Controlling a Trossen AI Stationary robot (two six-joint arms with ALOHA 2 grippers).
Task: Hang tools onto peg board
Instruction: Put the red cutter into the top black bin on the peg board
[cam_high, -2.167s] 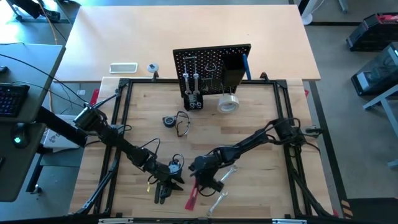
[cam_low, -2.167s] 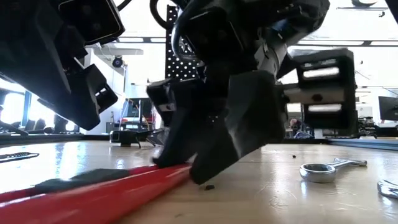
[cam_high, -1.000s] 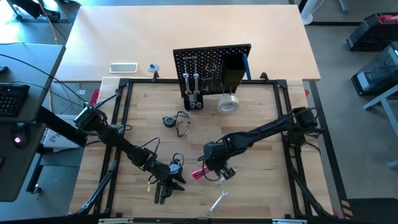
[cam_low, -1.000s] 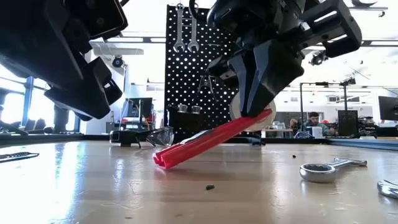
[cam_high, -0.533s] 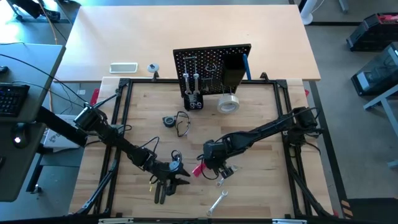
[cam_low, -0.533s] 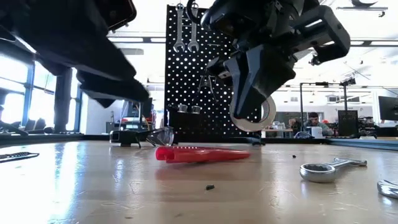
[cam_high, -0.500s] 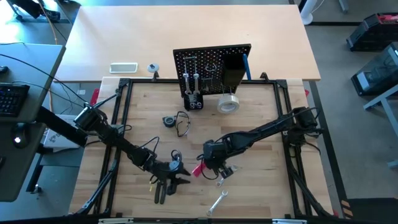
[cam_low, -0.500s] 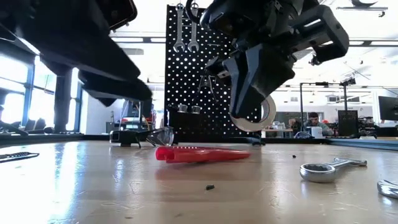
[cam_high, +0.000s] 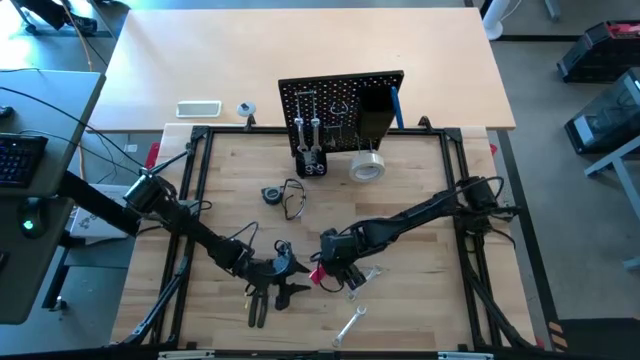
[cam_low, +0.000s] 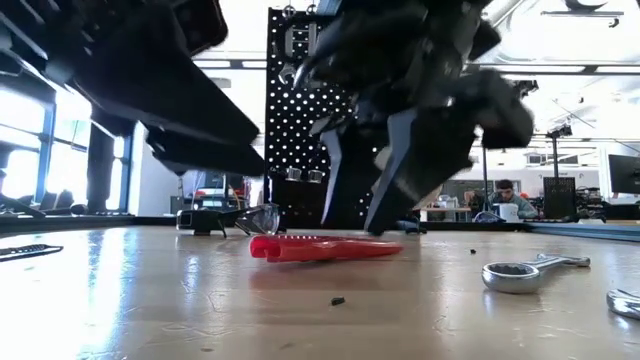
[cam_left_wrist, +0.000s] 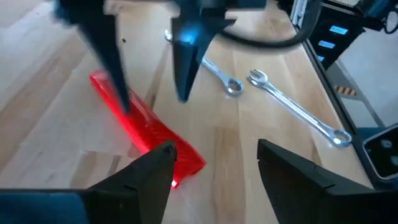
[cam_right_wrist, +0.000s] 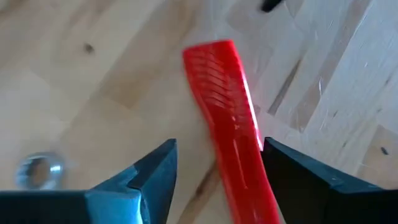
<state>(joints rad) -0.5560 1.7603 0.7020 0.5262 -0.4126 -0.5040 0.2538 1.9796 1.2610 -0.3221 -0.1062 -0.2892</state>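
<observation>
Both tools gape (no lettering legible); right tool (cam_low: 385, 195) straddles red-handled cutter (cam_low: 325, 247).

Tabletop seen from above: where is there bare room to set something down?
Bare wood lies right of the tape roll, up to the table frame, and left of the coiled black thing. Crowded: the near middle, around the red-handled cutter, wrenches and both arms' fingers.
</observation>
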